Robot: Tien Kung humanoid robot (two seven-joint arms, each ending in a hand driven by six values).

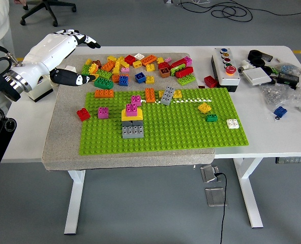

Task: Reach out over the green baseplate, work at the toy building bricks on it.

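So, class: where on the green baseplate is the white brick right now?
In the head view, the white brick sits near the green baseplate's right edge, just right of the dark green brick.

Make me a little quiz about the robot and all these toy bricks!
1. True or false: the left hand is holding a brick.
2. What colour is the top brick of the little tower on the green baseplate? A) blue B) pink C) white
3. Fill in: the loose brick pile lies just beyond the baseplate's ____ edge.

Key
1. False: its fingers are spread, with nothing in them, left of the pile.
2. B: pink on yellow on grey.
3. Far.
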